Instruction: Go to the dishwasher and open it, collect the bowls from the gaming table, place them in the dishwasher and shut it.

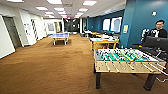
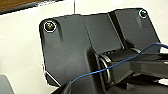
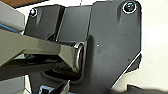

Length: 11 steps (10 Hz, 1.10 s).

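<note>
Brown carpet spreads around the foosball table. Just beyond that table stands the yellow-framed gaming table; a person stands behind the foosball table. Whether either gripper's pincer is apart or together cannot be told.
</note>
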### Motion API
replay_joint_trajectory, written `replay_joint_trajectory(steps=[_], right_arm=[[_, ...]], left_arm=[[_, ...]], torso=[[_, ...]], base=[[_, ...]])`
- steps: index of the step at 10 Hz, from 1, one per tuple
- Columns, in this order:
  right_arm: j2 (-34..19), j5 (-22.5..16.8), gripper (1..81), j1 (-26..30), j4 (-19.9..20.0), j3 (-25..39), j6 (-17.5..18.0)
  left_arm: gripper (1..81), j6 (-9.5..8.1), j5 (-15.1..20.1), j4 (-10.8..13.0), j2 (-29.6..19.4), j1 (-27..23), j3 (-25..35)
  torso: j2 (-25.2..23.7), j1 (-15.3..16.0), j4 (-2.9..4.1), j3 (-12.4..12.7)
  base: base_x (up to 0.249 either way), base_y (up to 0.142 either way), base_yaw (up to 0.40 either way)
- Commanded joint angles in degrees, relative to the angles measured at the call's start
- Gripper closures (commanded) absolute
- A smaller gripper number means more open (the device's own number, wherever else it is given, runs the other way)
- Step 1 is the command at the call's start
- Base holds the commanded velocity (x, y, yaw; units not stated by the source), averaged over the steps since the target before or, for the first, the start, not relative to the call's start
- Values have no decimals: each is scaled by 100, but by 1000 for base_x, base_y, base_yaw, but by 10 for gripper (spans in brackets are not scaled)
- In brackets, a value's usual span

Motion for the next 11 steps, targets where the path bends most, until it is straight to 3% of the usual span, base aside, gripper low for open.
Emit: replay_joint_trajectory(steps=[1, 5, 11], right_arm=[[10, -287, 10, 266, -40, 30, -11], [19, -287, 10, 266, -40, 31, -11], [27, -287, 10, 267, -40, 31, -11]], left_arm=[[10, 13, 309, -39, -24, -305, -24], [10, 4, 309, -47, -33, -297, -24], [10, 4, 309, -47, -42, -297, -24]], torso=[[0, 0, 0, 0], [0, 0, 0, 0], [0, 0, 0, 0]], base=[[144, 0, 0], [143, 0, 0], [142, 63, 0]])
